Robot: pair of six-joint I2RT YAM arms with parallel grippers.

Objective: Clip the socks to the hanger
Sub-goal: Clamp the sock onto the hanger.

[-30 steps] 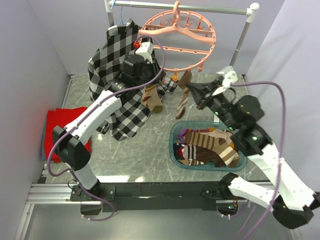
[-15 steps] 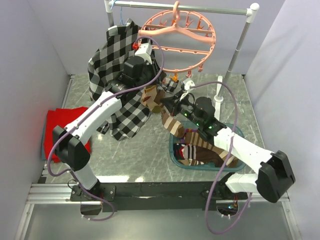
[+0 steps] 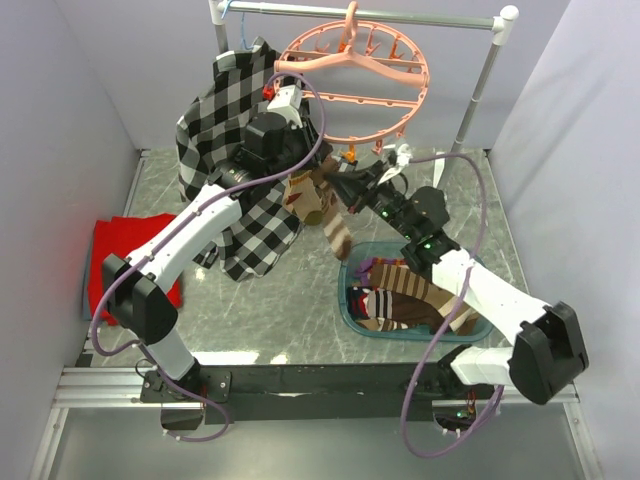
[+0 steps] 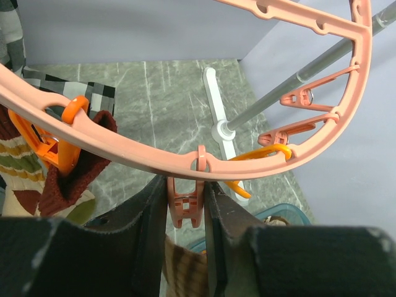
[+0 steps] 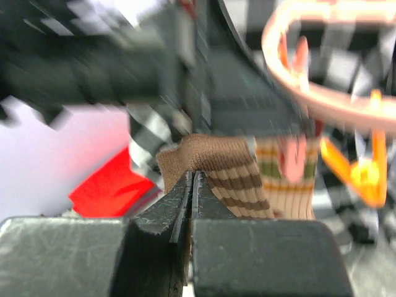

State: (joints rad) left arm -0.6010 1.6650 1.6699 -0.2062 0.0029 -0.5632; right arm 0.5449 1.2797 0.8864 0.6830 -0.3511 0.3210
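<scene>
Grey-green marbled tabletop [image 3: 280,300]: carrying the items below.
- Teal translucent plastic basin [image 3: 345,300]: sitting at the near right, holding striped knitted socks [image 3: 420,300].
- Red cloth [image 3: 115,255]: lying at the left edge.
- White flat foot [image 4: 211,93]: resting at the far right, bearing the grey metal rail pole [image 4: 278,94].

Right arm has swung left, from out by the right side of the tub [image 3: 345,300] to under the near rim of the hanger [image 3: 427,85]. Its pincer [image 3: 345,188], clamped on a striped sock [image 3: 335,238], now sits just beside the left pincer [image 3: 312,172]. The sock came along and now hangs further left.
</scene>
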